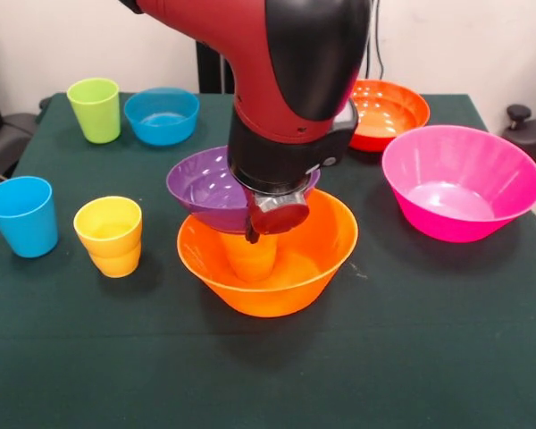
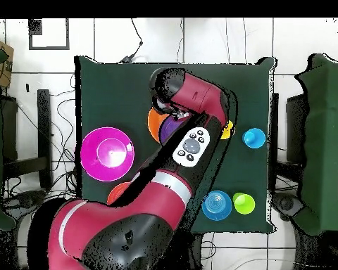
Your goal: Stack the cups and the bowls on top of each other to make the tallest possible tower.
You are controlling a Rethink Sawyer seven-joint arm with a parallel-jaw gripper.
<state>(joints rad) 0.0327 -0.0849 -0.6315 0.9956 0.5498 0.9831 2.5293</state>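
Observation:
The wide orange bowl (image 1: pixel 290 268) stands mid-table with the small orange cup (image 1: pixel 250 257) inside it. A purple bowl (image 1: pixel 201 186) sits tilted on top of that cup. My gripper (image 1: pixel 261 219) comes down from above and is shut on the purple bowl's near rim. The yellow cup (image 1: pixel 109 235) and blue cup (image 1: pixel 22 215) stand to the left. The lime green cup (image 1: pixel 95 109) and small blue bowl (image 1: pixel 162 115) stand at the far left. The second purple bowl is out of view. In the overhead view the arm covers most of the orange bowl (image 2: pixel 154 124) and purple bowl (image 2: pixel 167 129).
The wide pink bowl (image 1: pixel 460 181) stands at the right, and the red-orange bowl (image 1: pixel 389 112) behind it. The overhead view shows the pink bowl (image 2: pixel 107 153) left of the arm and the blue cup (image 2: pixel 253 138) to its right.

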